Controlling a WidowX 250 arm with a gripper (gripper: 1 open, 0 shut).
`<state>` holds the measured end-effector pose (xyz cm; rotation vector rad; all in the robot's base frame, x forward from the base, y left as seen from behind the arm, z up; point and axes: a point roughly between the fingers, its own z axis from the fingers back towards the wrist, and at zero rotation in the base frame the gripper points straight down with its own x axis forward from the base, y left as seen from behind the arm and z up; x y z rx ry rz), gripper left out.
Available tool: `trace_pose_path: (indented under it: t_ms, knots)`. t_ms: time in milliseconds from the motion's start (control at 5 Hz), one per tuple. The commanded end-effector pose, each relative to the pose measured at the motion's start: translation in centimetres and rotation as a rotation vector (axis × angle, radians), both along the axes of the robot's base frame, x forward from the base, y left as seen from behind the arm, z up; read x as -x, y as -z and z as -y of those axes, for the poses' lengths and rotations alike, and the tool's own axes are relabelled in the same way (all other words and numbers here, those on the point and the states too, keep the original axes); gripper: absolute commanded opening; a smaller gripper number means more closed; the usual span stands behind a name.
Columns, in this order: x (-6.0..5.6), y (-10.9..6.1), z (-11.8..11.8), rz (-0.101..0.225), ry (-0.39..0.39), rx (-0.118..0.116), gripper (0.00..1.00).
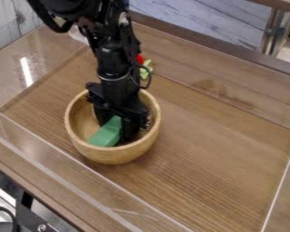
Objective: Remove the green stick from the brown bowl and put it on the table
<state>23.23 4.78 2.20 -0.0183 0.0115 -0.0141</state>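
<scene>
The brown bowl (111, 149) sits on the table (208, 172) left of centre. Inside it the green stick (108, 134) leans tilted, its upper end between the black fingers of my gripper (117, 120), which reaches straight down into the bowl's hollow. The jaws look shut on the stick's top end. The stick's lower end is near the bowl's floor; I cannot tell whether it touches.
A red round toy with a green tip (144, 67) lies just behind the bowl, partly hidden by the arm. Low clear acrylic walls (62, 195) border the tabletop on the front and left. Bare wood stretches to the right of the bowl.
</scene>
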Motion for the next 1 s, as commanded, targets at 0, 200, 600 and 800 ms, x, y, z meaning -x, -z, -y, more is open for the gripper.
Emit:
trace_pose_path:
  t_ms: [0, 200, 600, 800]
  knots:
    - [0.30, -0.60, 0.28, 0.002, 0.062, -0.006, 0.00]
    - [-0.03, -0.68, 0.25, -0.013, 0.072, -0.006, 0.00]
    - [-0.18, -0.32, 0.13, -0.039, 0.054, -0.003, 0.00]
    - [0.00, 0.02, 0.04, -0.050, 0.028, 0.000, 0.00]
